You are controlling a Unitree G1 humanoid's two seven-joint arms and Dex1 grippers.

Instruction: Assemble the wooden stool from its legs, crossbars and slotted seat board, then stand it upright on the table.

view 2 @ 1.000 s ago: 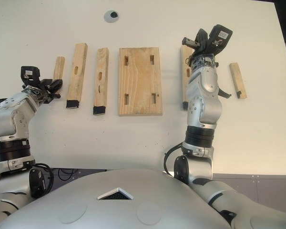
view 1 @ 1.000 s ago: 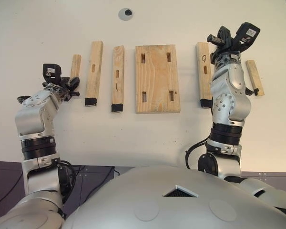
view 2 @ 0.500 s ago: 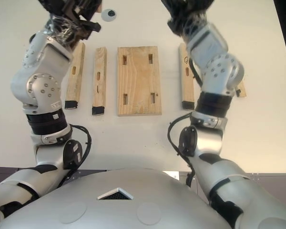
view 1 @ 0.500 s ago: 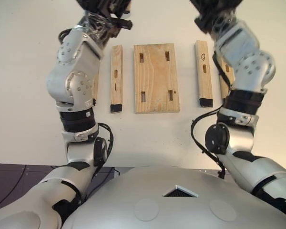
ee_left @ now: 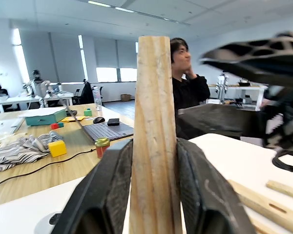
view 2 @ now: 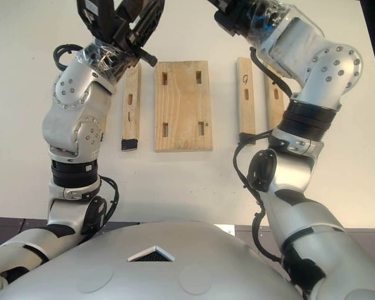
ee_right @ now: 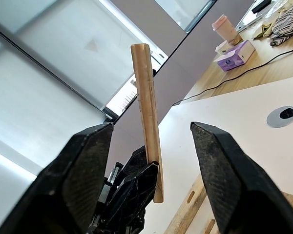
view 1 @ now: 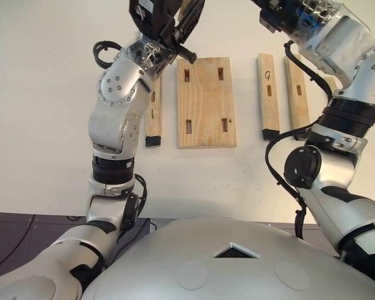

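Left tool (ee_left: 154, 146) clamped, right tool (ee_right: 151, 129) partly open

A leg (view 1: 153, 125) half hidden by left arm (view 1: 115, 106) — crossbar (ee_left: 154, 122) end cropped.

We see a white table (view 1: 44, 94) with the wooden parts lying flat on it. The slotted seat board (view 1: 206, 103) lies in the middle, its four slots facing up. Just left of it lies the left leg (view 1: 153, 115), partly hidden, with a dark cap at its near end. Right of the board, apart from it, the inner right leg (view 1: 267, 97) and outer right leg (view 1: 298, 103) lie side by side. A grey round grommet (ee_right: 282, 117) sits in the tabletop.
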